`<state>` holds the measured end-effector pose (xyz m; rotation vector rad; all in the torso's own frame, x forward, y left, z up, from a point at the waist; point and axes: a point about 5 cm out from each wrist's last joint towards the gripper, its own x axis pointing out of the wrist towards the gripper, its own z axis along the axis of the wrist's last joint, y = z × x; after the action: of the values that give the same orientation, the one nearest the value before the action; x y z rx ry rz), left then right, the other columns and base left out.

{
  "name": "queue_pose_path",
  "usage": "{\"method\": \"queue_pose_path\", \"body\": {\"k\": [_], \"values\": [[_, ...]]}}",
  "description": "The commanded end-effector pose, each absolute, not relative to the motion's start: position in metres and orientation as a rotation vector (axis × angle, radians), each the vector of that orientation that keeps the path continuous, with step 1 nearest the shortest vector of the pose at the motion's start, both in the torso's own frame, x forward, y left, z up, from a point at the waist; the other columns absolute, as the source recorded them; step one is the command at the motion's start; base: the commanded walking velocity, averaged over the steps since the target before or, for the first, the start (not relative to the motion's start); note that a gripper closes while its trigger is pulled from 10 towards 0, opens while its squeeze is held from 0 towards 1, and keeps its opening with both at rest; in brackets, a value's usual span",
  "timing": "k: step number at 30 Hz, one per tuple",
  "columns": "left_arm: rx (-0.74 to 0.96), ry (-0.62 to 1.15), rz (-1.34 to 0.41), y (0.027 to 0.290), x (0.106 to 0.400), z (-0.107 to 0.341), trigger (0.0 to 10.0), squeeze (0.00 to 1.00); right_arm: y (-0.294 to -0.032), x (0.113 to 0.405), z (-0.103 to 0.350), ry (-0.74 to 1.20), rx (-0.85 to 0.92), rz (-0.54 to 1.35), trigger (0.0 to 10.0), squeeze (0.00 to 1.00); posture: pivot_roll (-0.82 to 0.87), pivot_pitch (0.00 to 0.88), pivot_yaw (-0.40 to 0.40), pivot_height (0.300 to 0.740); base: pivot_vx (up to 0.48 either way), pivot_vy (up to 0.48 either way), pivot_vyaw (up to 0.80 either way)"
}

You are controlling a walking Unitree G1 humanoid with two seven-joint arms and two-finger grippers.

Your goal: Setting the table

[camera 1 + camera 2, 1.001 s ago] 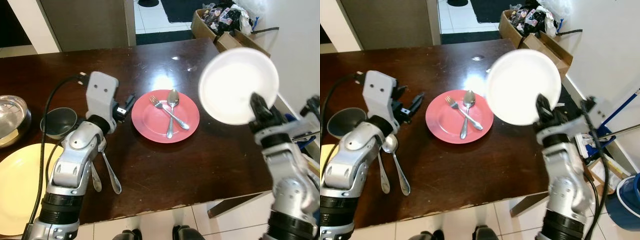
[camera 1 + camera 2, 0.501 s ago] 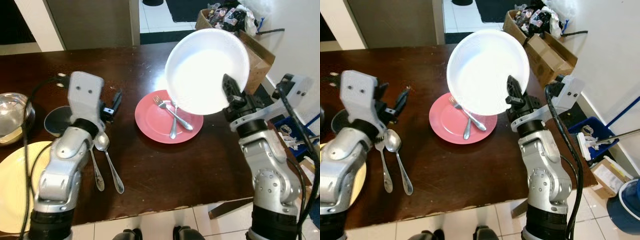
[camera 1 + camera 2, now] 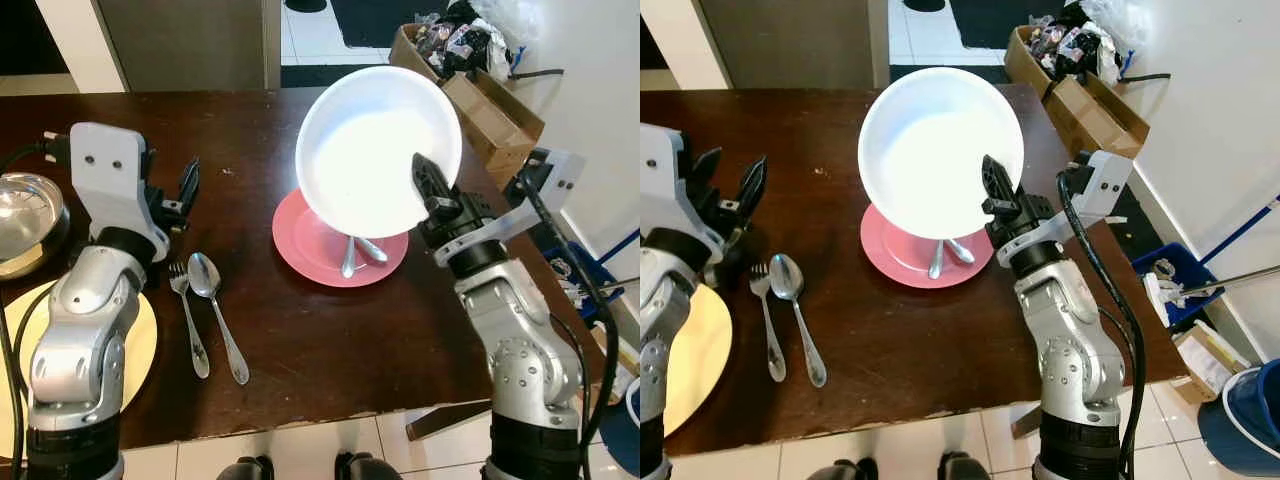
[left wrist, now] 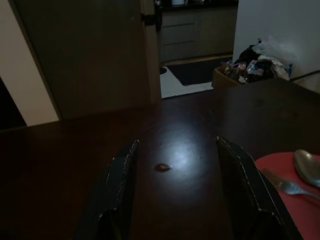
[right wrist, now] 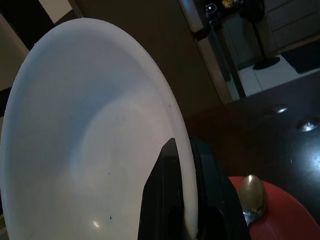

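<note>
My right gripper (image 3: 428, 182) is shut on the rim of a white plate (image 3: 375, 150), held tilted in the air above a red plate (image 3: 310, 250) on the dark wooden table (image 3: 330, 340). The red plate carries a fork and a spoon (image 4: 306, 167), partly hidden behind the white plate. A second fork (image 3: 187, 318) and spoon (image 3: 215, 312) lie on the table left of the red plate. My left gripper (image 3: 185, 190) hovers open above the table's left part, its fingers (image 4: 120, 185) apart with nothing between them. In the right wrist view the white plate (image 5: 90, 135) sits clamped between the fingers (image 5: 165, 200).
A yellow plate (image 3: 140, 340) lies at the table's near left corner and a steel bowl (image 3: 22, 215) sits at the left edge. A cardboard box (image 3: 480, 70) of clutter stands on the floor beyond the table's right end. A doorway opens behind the table.
The right gripper has carried the white plate leftward, further over the red plate. The left arm has drawn back to the left. The camera view has barely shifted.
</note>
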<state>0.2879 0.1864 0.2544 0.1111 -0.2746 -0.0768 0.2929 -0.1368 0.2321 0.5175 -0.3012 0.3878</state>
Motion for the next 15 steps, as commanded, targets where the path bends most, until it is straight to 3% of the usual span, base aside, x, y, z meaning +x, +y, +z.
{"method": "queue_pose_path", "body": {"k": [1, 5, 15], "values": [[0.108, -0.272, -0.087, 0.1838, 0.2873, 0.2553, 10.0, 0.00, -0.1372, 0.2903, 0.2278, -0.287, 0.524, 0.383, 10.0, 0.00, -0.08, 0.061, 0.010, 0.740, 0.000, 0.000, 0.00], [0.098, -0.272, -0.093, 0.1820, 0.2895, 0.2553, 10.0, 0.00, -0.1376, 0.2886, 0.2257, -0.280, 0.517, 0.381, 10.0, 0.00, -0.09, 0.055, 0.009, 0.740, 0.000, 0.000, 0.00], [0.090, -0.262, -0.082, 0.1838, 0.2883, 0.2515, 10.0, 0.00, -0.1429, 0.2905, 0.2276, -0.281, 0.500, 0.370, 10.0, 0.00, -0.10, 0.054, -0.004, 0.740, -0.288, 0.000, 0.00]]}}
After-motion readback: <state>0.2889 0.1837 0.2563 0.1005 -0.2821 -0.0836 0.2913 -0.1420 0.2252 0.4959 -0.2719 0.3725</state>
